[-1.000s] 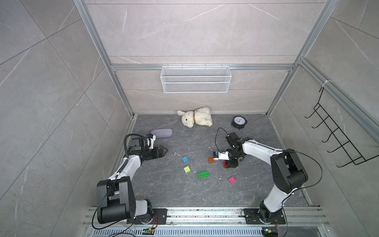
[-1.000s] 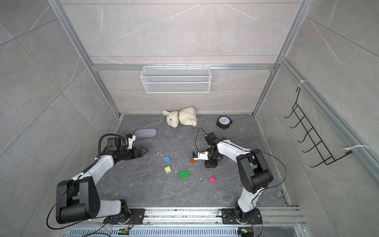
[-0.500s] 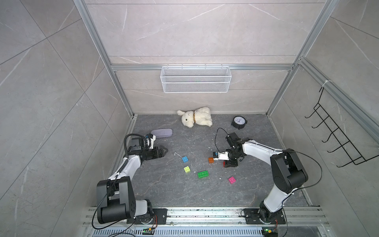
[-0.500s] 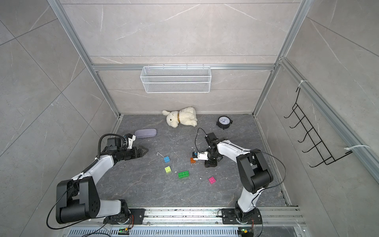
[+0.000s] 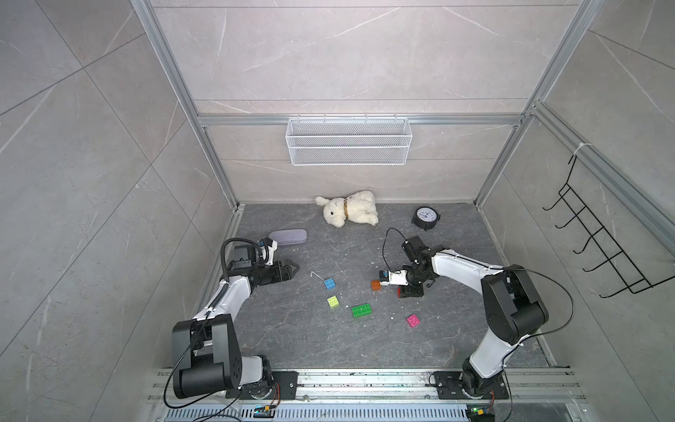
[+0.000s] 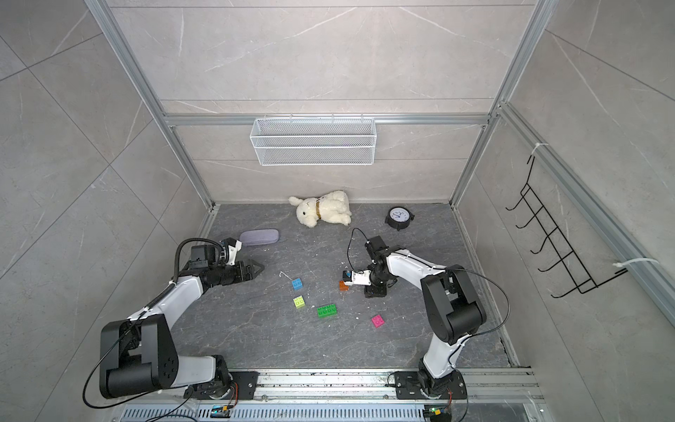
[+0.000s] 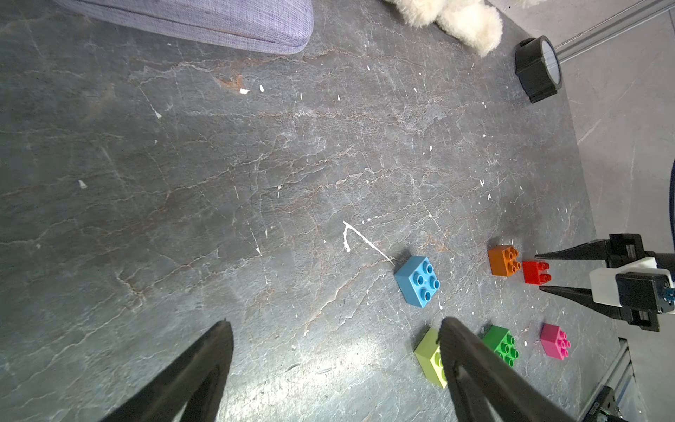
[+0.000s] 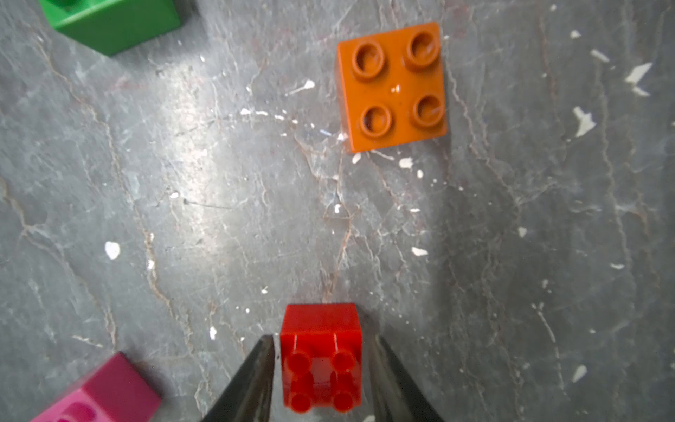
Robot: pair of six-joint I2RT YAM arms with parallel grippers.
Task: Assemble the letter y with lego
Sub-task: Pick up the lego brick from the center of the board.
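The lego bricks lie single and apart on the dark floor, and no letter y is in view. The red brick [image 8: 321, 350] sits upright next to the orange brick [image 5: 376, 285]. My right gripper [image 8: 322, 338] is low over the floor. Its jaws flank the red brick with thin gaps on both sides, so it is open. The blue brick [image 5: 330, 283], the yellow-green brick [image 5: 332, 301] and the long green brick [image 5: 361, 310] sit mid-floor. The pink brick [image 5: 413, 320] sits nearer the front. My left gripper [image 5: 294, 268] hovers open and empty, left of the blue brick.
A white plush rabbit [image 5: 349, 212] and a black clock [image 5: 425, 217] lie by the back wall. A purple case [image 5: 288, 237] is behind my left arm. A wire basket [image 5: 349, 146] hangs on the back wall and a black hook rack [image 5: 599, 248] on the right wall.
The right gripper's jaws have narrowed around the red brick. The left arm and the other bricks have not moved.
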